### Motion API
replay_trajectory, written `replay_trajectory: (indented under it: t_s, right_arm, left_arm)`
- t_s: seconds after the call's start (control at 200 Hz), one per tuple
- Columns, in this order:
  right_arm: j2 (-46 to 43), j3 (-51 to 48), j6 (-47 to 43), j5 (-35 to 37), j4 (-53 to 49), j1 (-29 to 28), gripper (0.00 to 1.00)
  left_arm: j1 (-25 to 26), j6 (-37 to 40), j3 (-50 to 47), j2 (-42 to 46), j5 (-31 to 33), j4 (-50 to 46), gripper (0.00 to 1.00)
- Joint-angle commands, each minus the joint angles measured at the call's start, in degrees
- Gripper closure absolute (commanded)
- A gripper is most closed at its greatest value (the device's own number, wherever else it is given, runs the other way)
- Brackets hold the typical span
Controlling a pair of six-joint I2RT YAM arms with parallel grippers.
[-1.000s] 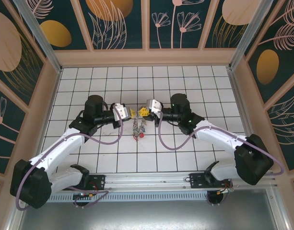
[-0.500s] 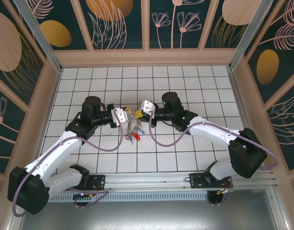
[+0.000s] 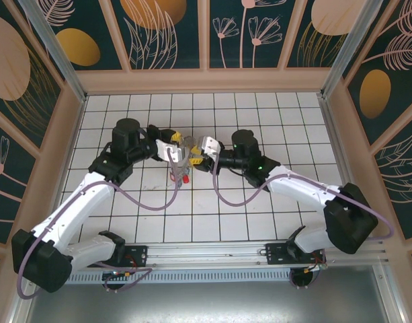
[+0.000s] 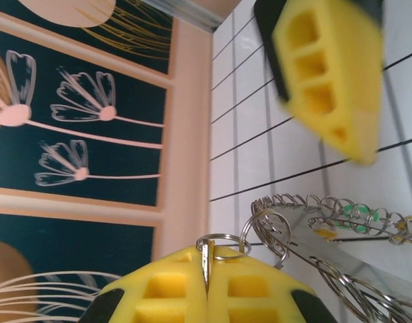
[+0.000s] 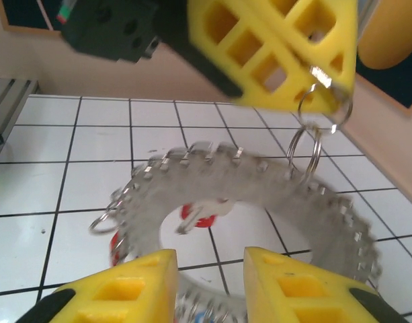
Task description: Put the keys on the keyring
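The keyring (image 5: 259, 182), a flat grey disc with small split rings all round its rim, hangs tilted above the tiles; it also shows from above (image 3: 185, 165) and edge-on (image 4: 367, 252). A red-headed key (image 5: 207, 214) dangles behind its hole, with more keys at its lower rim. My left gripper (image 4: 207, 269) is shut on a thin flat metal piece, seemingly a key edge-on, which chained split rings (image 5: 306, 145) link to the disc. My right gripper (image 5: 209, 286) is open, its fingers just in front of the disc's lower rim and apart from it.
The two grippers (image 3: 173, 152) (image 3: 206, 149) face each other closely over the white tiled floor (image 3: 259, 215). The right gripper's finger (image 4: 326, 74) is just in front of the disc. Painted walls (image 3: 206, 74) close in the back and sides.
My right gripper has opened and let go of the keyring. My left gripper and the hanging bundle have shifted toward the back wall.
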State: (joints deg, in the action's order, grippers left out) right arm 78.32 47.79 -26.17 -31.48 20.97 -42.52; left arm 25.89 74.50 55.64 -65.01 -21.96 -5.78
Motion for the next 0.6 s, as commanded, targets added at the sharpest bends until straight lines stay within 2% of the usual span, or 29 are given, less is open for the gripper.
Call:
replay_trajectory:
  t_s: [0.0,0.06,0.11,0.18,0.19,0.2,0.205,0.21,0.22,0.235,0.501,0.596]
  right_arm:
    - [-4.96,-2.97,2.49,1.48,5.02,1.99,0.65]
    - [-6.83,-4.76,3.33,2.39,6.10,3.05,0.63]
    - [-8.37,-6.15,4.14,3.12,7.06,3.94,0.54]
    - [-10.08,-7.95,4.68,4.66,7.88,4.67,0.50]
    - [-10.35,-8.23,4.72,4.80,8.00,4.76,0.44]
    - [-10.57,-8.48,4.75,5.02,8.07,4.80,0.33]
    - [-10.81,-8.67,4.78,5.18,8.11,4.92,0.18]
    - [-10.81,-8.67,4.78,5.18,8.11,4.92,0.18]
    - [-11.04,-8.92,4.76,5.31,8.14,5.06,0.06]
    - [-11.38,-9.26,4.81,5.45,8.22,5.15,0.02]
    - [-18.07,-15.87,6.12,13.16,12.49,5.94,0.01]
    - [-19.77,-17.06,6.68,15.29,12.67,6.78,0.01]
  left_arm:
    - [-0.09,11.44,5.56,-0.44,2.69,1.12,1.00]
    - [-0.09,14.19,7.88,-1.34,3.73,1.05,1.00]
    - [-0.05,15.13,10.54,-2.59,4.97,0.65,1.00]
    - [-0.06,15.21,15.31,-4.79,6.15,-0.83,1.00]
    - [-0.12,15.63,15.91,-5.13,6.49,-1.30,1.00]
    - [-0.15,15.99,16.63,-5.39,6.75,-1.75,1.00]
    - [-0.10,16.27,16.93,-5.61,6.88,-1.85,1.00]
    - [-0.16,16.55,17.21,-5.76,6.99,-1.99,1.00]
    - [-0.14,16.95,17.79,-6.10,7.12,-2.40,1.00]
    - [-0.06,17.43,18.62,-6.50,7.25,-2.73,1.00]
    - [-0.18,19.54,29.22,-13.03,9.27,-7.37,1.00]
    - [-0.48,17.75,31.18,-14.37,8.22,-8.65,1.00]
